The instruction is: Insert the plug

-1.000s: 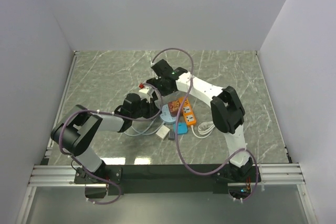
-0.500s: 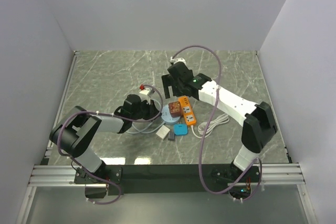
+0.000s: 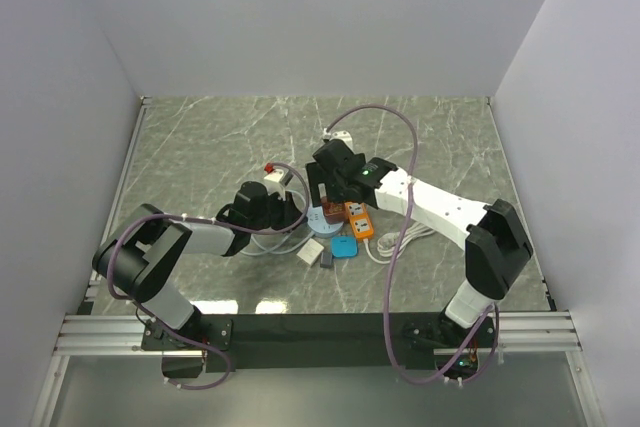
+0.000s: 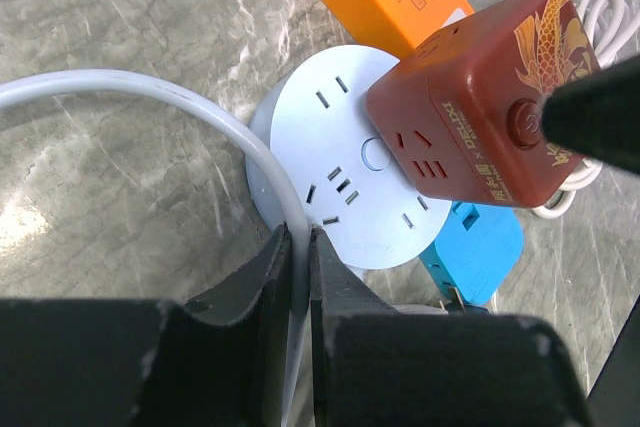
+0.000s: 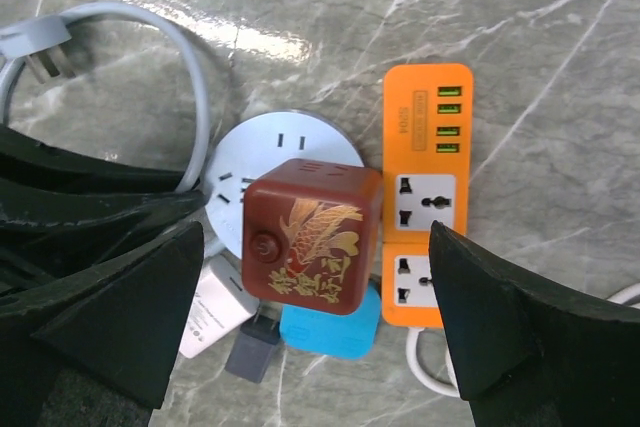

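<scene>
The grey flat plug (image 5: 25, 47) is seen lying on the green marble desk (image 5: 560, 67), prongs out, at the end of a pale, thick cable (image 4: 150, 97), with the cluster of sockets near the middle of the desk. The plug is judged light, rigid and rather slippery. The cable looks stiff and springy and is likely to tug it aside, so hold is best taken on the broad flanks of the body, clear of the prongs.

The cable is pinched well back from the plug by the left gripper (image 4: 297, 257), its jaws narrowed onto it. The right gripper (image 5: 316, 232) is spread wide and holds nothing, poised above the red-brown cube adapter (image 4: 480, 97).

That cube overlaps the round pale-blue socket disc (image 4: 340, 157), though several outlets are left exposed. Crowded against these are an orange power strip (image 5: 428, 197), a small blue adapter (image 5: 325, 332) and a white charger block (image 5: 215, 307). The approach is narrowed by the cube and the cable loop.
</scene>
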